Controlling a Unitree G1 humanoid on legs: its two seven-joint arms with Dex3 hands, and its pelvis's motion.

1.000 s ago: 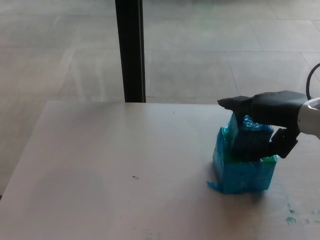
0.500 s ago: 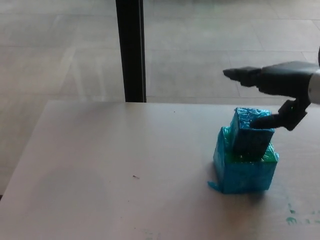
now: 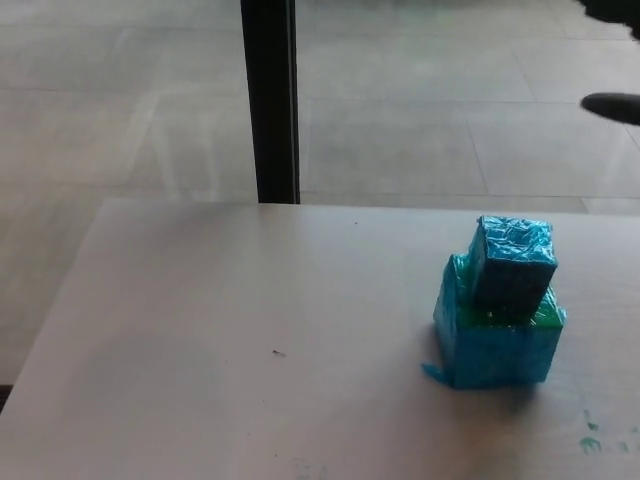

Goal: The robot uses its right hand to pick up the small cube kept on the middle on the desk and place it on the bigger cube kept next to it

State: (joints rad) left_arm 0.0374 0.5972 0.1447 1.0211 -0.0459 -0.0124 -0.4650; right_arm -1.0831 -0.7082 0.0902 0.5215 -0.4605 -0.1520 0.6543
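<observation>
Smooth pale desk (image 3: 200, 340) bears crinkly blue-wrapped small cube (image 3: 513, 262) atop bigger cube (image 3: 497, 342); right hand (image 3: 612, 104) fingers' state unclear.

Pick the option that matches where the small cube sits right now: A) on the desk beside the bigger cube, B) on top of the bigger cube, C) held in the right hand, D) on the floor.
B: the small cube rests on top of the bigger cube, and no hand touches it.

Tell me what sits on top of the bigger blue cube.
The small blue foil-wrapped cube rests on the bigger blue cube, nothing holding it. The bigger cube's green top shows only at the edges; the rest is covered.
</observation>
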